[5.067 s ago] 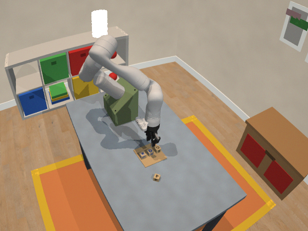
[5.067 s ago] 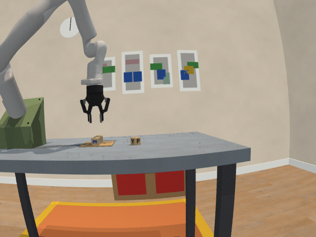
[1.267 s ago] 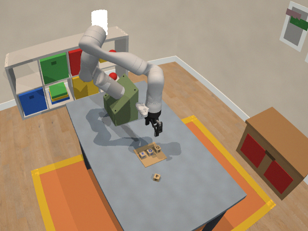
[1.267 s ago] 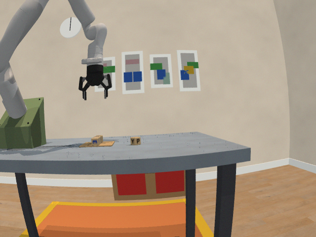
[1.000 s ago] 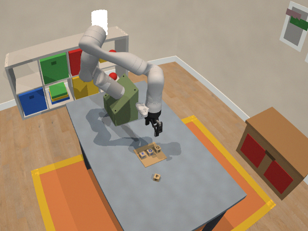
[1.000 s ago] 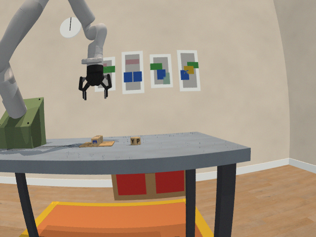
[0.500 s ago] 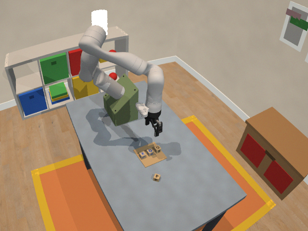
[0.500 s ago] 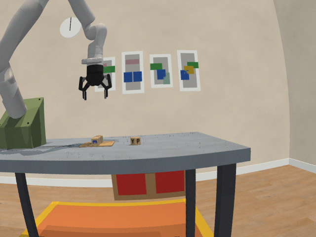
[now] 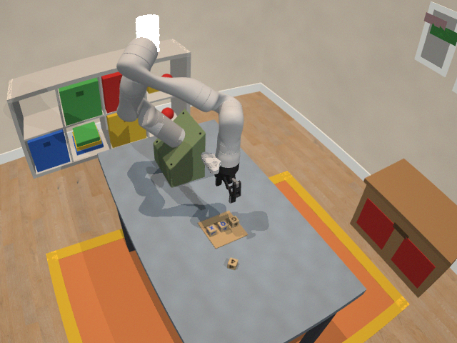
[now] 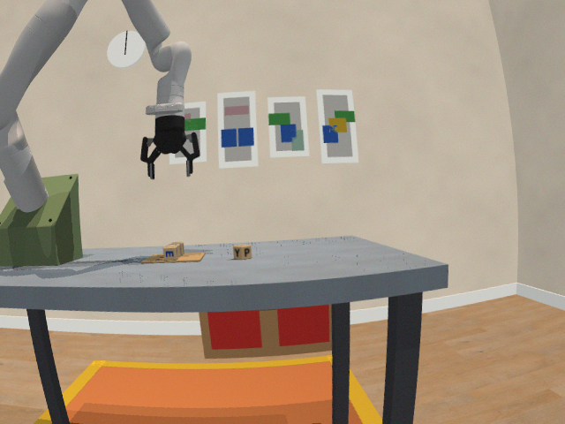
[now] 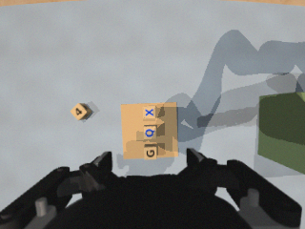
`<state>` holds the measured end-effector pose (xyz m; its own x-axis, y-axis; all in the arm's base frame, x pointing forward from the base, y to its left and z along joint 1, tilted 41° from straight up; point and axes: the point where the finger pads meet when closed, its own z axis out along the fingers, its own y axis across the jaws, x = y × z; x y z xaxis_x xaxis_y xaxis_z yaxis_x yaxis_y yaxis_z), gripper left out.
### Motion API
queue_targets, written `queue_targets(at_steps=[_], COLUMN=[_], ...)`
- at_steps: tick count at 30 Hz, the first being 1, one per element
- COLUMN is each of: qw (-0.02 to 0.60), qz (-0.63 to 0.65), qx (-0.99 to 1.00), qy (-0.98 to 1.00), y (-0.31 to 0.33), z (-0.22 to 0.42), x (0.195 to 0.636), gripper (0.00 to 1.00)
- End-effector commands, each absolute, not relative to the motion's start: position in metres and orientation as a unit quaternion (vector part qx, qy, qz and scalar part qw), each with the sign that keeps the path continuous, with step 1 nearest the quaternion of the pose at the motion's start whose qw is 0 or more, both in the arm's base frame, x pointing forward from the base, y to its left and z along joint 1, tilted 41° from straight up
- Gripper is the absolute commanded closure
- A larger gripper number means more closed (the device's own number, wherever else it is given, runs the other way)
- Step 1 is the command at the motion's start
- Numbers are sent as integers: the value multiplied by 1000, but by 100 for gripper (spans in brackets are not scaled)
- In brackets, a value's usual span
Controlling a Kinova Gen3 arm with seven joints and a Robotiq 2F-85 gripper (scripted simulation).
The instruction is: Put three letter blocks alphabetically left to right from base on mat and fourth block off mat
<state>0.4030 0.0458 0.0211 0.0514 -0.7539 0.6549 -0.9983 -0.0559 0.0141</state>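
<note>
In the top view, the opened pincer (image 9: 230, 191) (image 10: 169, 175) (image 11: 149, 157) hangs above the table (image 9: 276, 295) (image 10: 297, 262) (image 11: 48, 48), its fingers holding nothing. The X block (image 9: 211, 229) (image 10: 169, 253) (image 11: 149, 113), Q block (image 9: 222, 225) (image 11: 150, 132) and G block (image 9: 233, 221) (image 11: 151, 152) sit in a row on the mat (image 9: 226, 241) (image 10: 195, 257) (image 11: 130, 121). The block with a 4 on top (image 9: 232, 263) (image 10: 242, 252) (image 11: 81, 112) rests on the table, off the mat.

In the exterior view, the pincer points down, fingers spread, well above the mat and its blocks; the off-mat block shows Y and P on its sides.

In the wrist view, the row runs G, Q, X away from the pincer, with G nearest the fingers. Seen from the base, that order reads left to right.
</note>
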Motion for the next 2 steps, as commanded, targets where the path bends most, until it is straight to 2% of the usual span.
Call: queue_targets(at_steps=[1,2], qw=[244,244], qz=[250,250], qx=[683,683], qy=[-642,-642], y=[47,47], z=[21,21], x=[403,403], gripper=[0,0])
